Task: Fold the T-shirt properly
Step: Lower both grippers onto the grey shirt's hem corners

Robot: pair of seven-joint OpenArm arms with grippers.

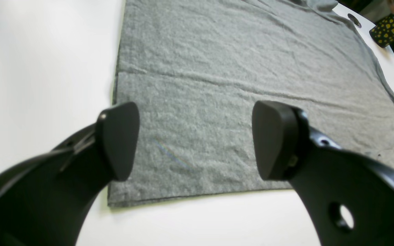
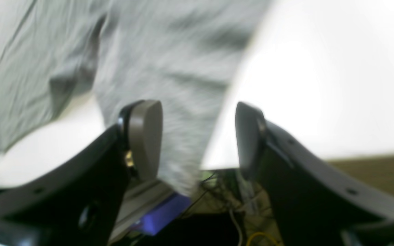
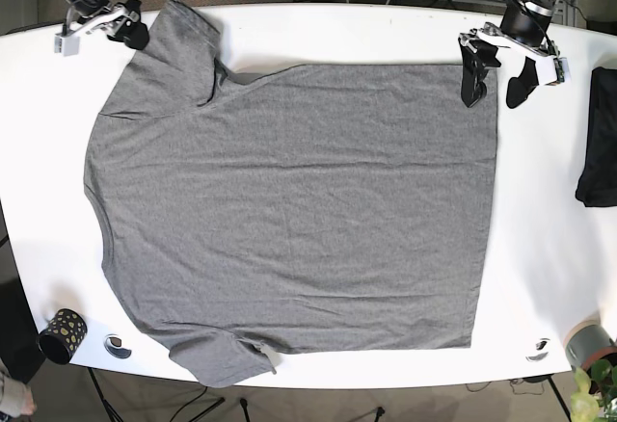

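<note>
Bench [image 3: 540, 277]: white, wide; carries everything.
Shirt [image 3: 289, 220]: grey, spread flat on the bench, collar toward the base view's left, hem toward its right; one sleeve reaches the far edge, and in the right wrist view seems to droop over it.
Left pincer [image 3: 494, 67]: spread, empty, hovering well above the hem corner [image 1: 115, 201].
Right pincer [image 3: 101, 25]: spread, empty, beside the far sleeve [image 3: 183, 27] at the bench edge.
Risk, hem: a shallow bite likely catches only the top layer, so the fold drags uneven; the near finger [image 1: 118, 140] straddling the side edge could slip onto bare bench.
Risk, sleeve: a grab at the overhang may bunch cloth or tug the whole shirt off square; right wrist view is blurred, so contact is hard to judge.
Risk, clutter: dark folded cloth [image 3: 600, 162] and dotted cup [image 3: 63, 333] lie well clear, unlikely to snag.
Writing: none readable; no print or label visible on the shirt.
</note>
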